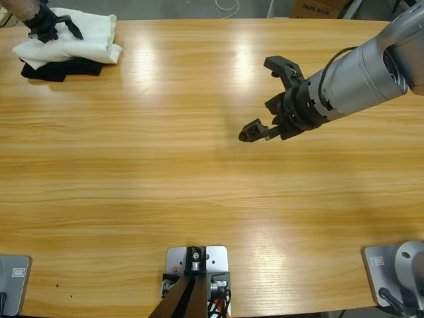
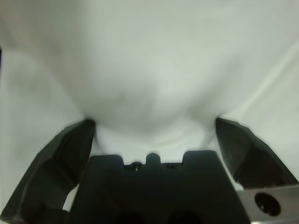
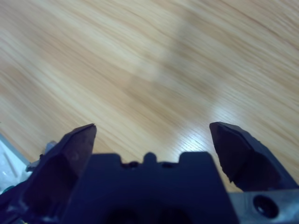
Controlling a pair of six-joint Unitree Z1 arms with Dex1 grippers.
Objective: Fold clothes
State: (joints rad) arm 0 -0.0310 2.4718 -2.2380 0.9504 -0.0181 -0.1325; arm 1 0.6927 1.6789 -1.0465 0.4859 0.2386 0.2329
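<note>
The clothes lie stacked at the table's far left corner. A folded white T-shirt (image 1: 86, 41) rests on top of a folded black garment (image 1: 53, 70) that shows along its front edge. My left gripper (image 1: 58, 30) is down on the white T-shirt, jaws spread open. In the left wrist view the white T-shirt (image 2: 149, 60) fills the picture and bulges between the left gripper (image 2: 152, 122) jaws. My right gripper (image 1: 264, 99) hovers open over bare wood right of the table's middle, and the right wrist view shows the right gripper (image 3: 152, 126) holding nothing.
The long wooden table (image 1: 165, 185) stretches across the view. Beyond its far edge are a cardboard box (image 1: 317, 8) and a white cable (image 1: 228, 6) on the floor. The right arm's silver forearm (image 1: 361, 73) comes in from the upper right.
</note>
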